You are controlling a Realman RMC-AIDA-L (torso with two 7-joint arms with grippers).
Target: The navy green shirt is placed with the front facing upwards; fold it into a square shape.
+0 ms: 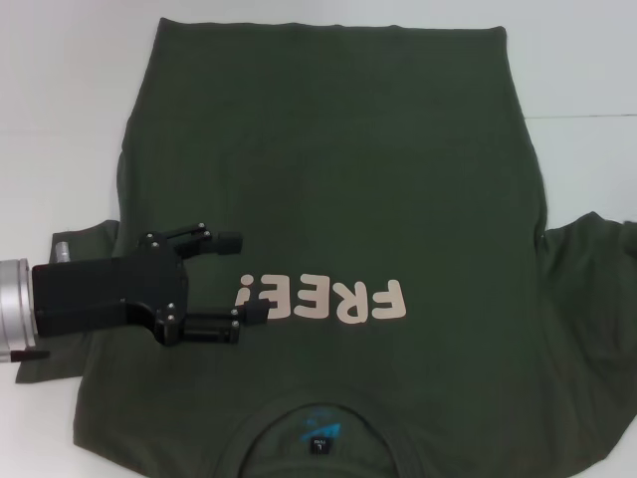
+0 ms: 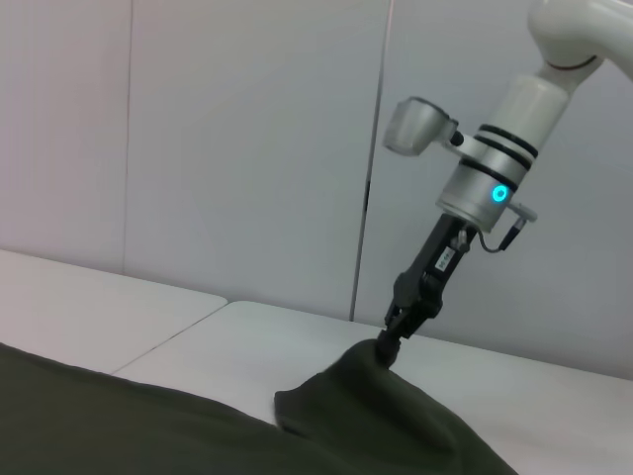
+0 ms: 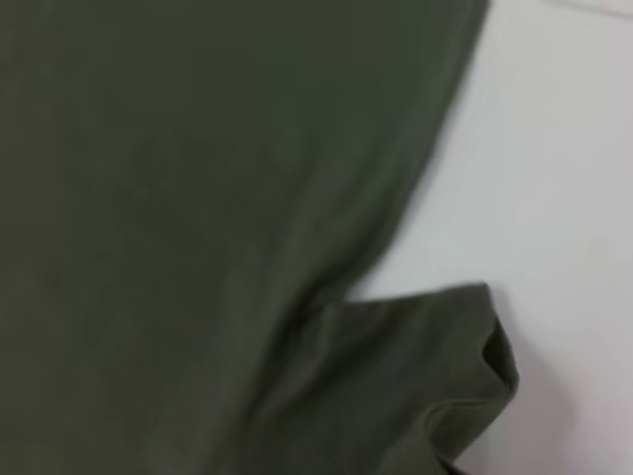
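Observation:
The navy green shirt lies flat on the white table, front up, with cream lettering on the chest and the neck label nearest me. My left gripper hovers open over the shirt's left side, beside the lettering, holding nothing. The right gripper is outside the head view. The left wrist view shows it shut on the tip of the right sleeve, which is pulled up into a peak. In the right wrist view, that sleeve and the shirt's side fill most of the picture.
White table surrounds the shirt on the left, right and far sides. The left sleeve lies partly under my left arm. A grey panelled wall stands behind the table.

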